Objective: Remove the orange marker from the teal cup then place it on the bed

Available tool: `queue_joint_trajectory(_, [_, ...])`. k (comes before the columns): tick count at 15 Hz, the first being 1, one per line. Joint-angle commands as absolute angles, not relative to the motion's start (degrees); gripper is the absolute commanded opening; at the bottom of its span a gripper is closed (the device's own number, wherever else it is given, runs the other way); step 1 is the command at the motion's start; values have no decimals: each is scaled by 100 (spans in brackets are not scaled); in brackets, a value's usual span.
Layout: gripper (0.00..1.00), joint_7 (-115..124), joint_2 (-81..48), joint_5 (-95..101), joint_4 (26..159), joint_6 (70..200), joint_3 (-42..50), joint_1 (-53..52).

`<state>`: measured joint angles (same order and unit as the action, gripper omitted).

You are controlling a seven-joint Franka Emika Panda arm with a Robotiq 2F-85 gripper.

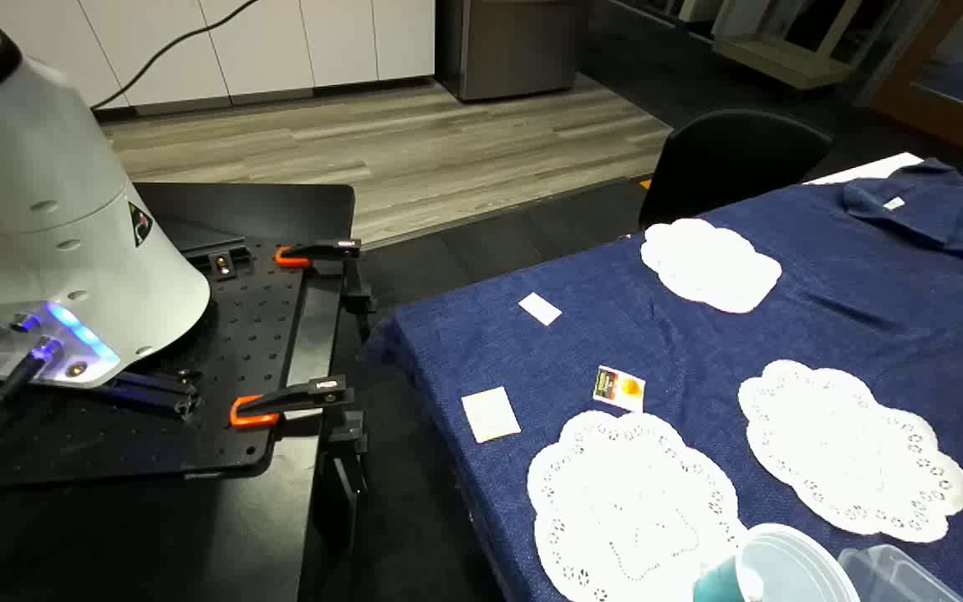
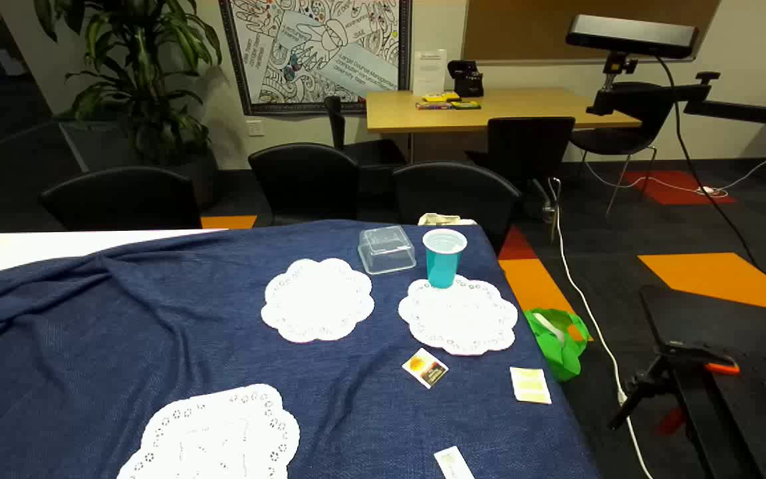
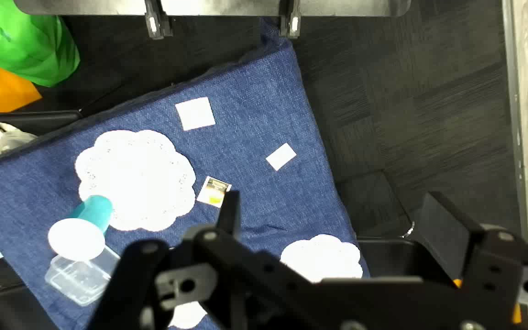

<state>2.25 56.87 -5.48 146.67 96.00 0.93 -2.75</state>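
The pale teal cup (image 2: 442,265) with a wide white rim stands upright at the far edge of a white doily, on the bed (image 2: 124,359) of dark navy cloth. The cup is cut off at the bottom in an exterior view (image 1: 720,579). It also shows at the left of the wrist view (image 3: 96,211). The orange marker does not show in any view; the inside of the cup cannot be made out. My gripper (image 3: 332,199) is open and empty, high above the cloth and well to the right of the cup in the wrist view. It is outside both exterior views.
A clear plastic box (image 2: 386,249) sits beside the cup. White doilies (image 2: 316,301), a yellow-and-black card (image 2: 425,368), a pale yellow card (image 2: 530,385) and a white card (image 2: 454,463) lie on the cloth. Black chairs (image 2: 456,196) stand along its edge. Clamps (image 1: 293,401) jut from the robot's table.
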Motion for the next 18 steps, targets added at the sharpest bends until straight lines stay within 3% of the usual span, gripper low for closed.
queue_joint_trajectory(1, [100,167,5677,-597,14649,9579,42,-189])
queue_joint_trajectory(8, [100,274,5450,-555,14558,9864,19,-92])
queue_joint_trajectory(18, [100,395,3922,-46,14194,11588,188,560])
